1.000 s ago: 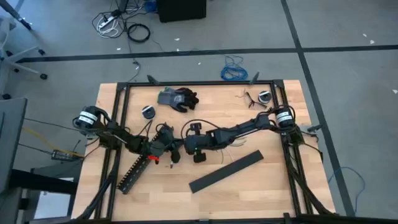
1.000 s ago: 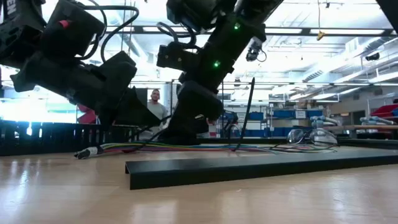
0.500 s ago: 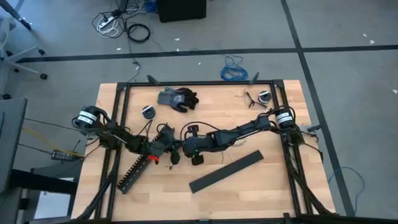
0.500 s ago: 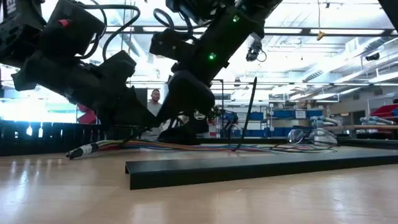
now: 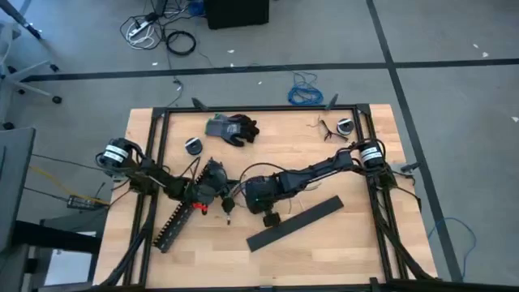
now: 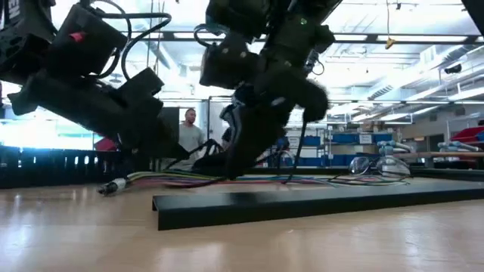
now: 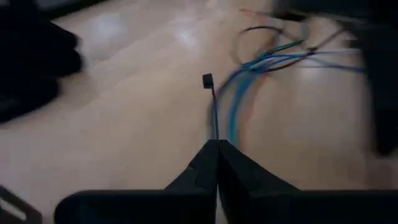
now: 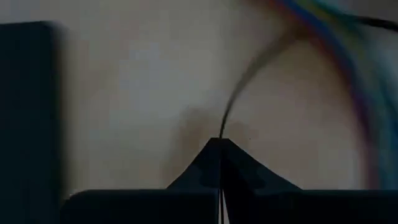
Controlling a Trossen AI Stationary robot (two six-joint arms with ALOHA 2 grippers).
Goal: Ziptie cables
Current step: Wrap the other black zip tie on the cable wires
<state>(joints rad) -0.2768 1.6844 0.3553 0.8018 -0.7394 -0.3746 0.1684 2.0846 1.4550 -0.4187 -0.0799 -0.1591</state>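
Clearly, with each gripper, left (image 7: 217, 144) and right (image 8: 221, 142), clenched on a thin ziptie (image 7: 213, 109) beside the cables (image 6: 181, 179) lying mid-table, the strip could be slipped from the pinch or the bundle dragged apart if either arm is pulled unevenly.

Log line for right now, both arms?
left gripper: shut on ziptie | right gripper: shut on ziptie | cables: on table, loose

The right hand (image 8: 220, 144), fingers pressed together, pinches a thin dark ziptie (image 8: 245, 81) beside blurred coloured cables (image 8: 348, 56).
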